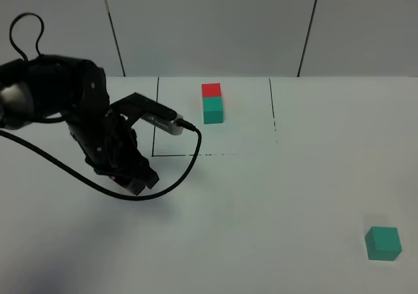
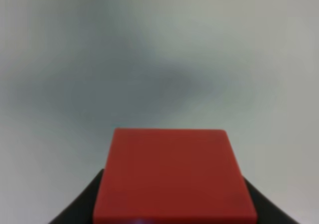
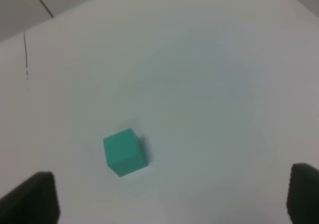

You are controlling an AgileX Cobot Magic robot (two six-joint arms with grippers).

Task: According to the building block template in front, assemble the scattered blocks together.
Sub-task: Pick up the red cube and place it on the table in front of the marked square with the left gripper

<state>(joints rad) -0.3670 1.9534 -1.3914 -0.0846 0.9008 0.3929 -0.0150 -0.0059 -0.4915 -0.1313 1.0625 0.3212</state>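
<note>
Red cube (image 2: 172, 176) is clamped in the left gripper (image 1: 134, 179), fingers closed on it, apparently for carrying. Template (image 1: 212, 102) stands at centre as the reference, red touching teal. Teal cube (image 1: 383, 243) lies loose at right. Right gripper (image 3: 169, 199) hovers near it, spread wide and empty.

I think this is a robotics lab, not a home: my left arm (image 1: 65, 98) with its black cable (image 1: 197, 144) works on a plain white table (image 1: 274, 202) before bare grey wall panels (image 1: 209, 26), and a thin black square outline (image 1: 157, 93) drawn on the tabletop frames a red-and-teal block template (image 1: 212, 102).
</note>
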